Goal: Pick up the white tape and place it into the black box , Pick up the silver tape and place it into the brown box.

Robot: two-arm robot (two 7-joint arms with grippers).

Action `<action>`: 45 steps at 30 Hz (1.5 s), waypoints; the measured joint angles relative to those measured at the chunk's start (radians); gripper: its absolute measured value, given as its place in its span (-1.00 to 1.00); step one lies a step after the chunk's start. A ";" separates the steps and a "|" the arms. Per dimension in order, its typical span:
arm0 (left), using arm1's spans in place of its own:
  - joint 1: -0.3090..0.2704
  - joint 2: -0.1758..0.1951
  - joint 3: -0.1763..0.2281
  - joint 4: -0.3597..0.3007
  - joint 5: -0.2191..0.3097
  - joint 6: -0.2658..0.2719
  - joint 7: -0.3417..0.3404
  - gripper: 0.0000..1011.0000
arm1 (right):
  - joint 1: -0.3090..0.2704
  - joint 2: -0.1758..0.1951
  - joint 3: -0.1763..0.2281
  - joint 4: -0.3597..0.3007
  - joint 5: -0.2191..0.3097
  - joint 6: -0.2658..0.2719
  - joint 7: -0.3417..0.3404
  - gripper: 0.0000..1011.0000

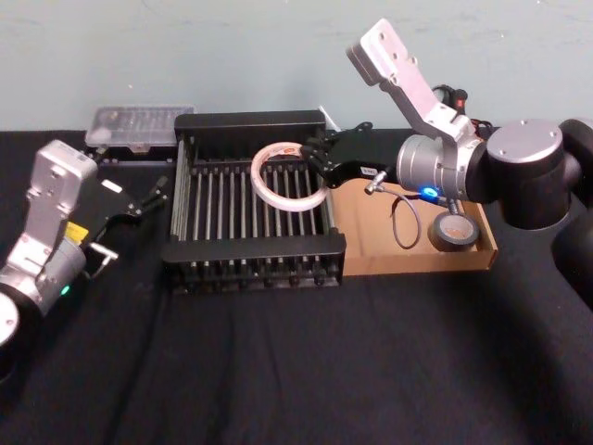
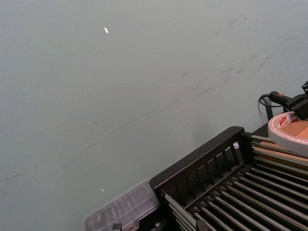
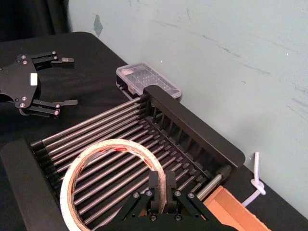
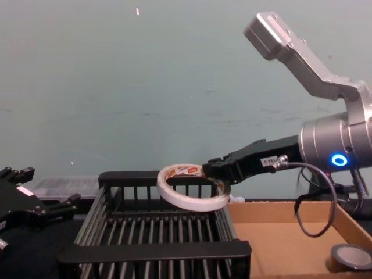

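— Right gripper (image 1: 315,165): what does it have?

— Its fingers (image 3: 155,185) are pinched almost together on the white tape (image 1: 256,181), clamping the thin band at one side. The ring hangs roughly level over the slatted floor of the black box (image 1: 246,250), toward the box's right rear. In the chest view it sits at about rim height, not resting on the bars.

— So the white roll isn't in yet?

— Not set down, no. It is over the right place, so I'd judge that half nearly done. What's left is to lower a little, let go and draw the arm clear.

— And the silver tape (image 1: 435,234)?

— It lies flat inside the brown box (image 1: 417,264), in the near right corner, with neither gripper touching it. That half looks finished.

— Left arm?

— The left gripper (image 1: 153,197) is parked well above the black table (image 1: 278,371), just left of the black box, with its fingers spread wide and holding nothing.

— Anything to watch?

— The ring is held by one edge only, so it may tip as it drops, though the bars beneath should catch it.
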 joint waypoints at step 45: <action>0.000 0.000 0.000 0.000 0.000 0.000 0.000 0.98 | -0.064 0.024 0.048 -0.069 -0.003 -0.022 -0.060 0.98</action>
